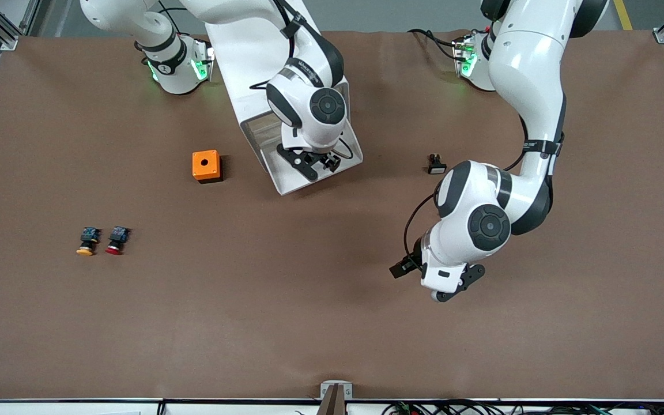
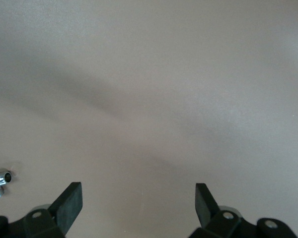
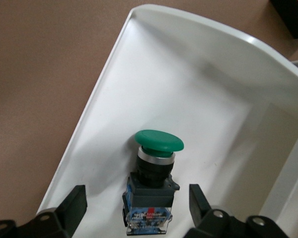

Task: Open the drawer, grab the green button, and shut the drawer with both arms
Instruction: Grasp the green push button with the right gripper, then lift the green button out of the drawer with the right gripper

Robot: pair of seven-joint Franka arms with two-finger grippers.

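Observation:
The drawer (image 1: 286, 185) stands pulled out of the white cabinet (image 1: 238, 69) toward the front camera. In the right wrist view the drawer (image 3: 188, 84) holds the green-capped button (image 3: 156, 173), lying on its side with the blue back toward the gripper. My right gripper (image 1: 314, 164) is over the drawer, open, its fingers (image 3: 74, 203) on either side of the button's body without touching it. In the front view the button is hidden under that gripper. My left gripper (image 1: 406, 267) is open and empty (image 2: 138, 201) over bare table toward the left arm's end.
An orange box (image 1: 206, 166) sits beside the drawer toward the right arm's end. A yellow-capped button (image 1: 86, 241) and a red-capped button (image 1: 116, 240) lie nearer the front camera. A small black-and-white part (image 1: 436, 165) lies near the left arm.

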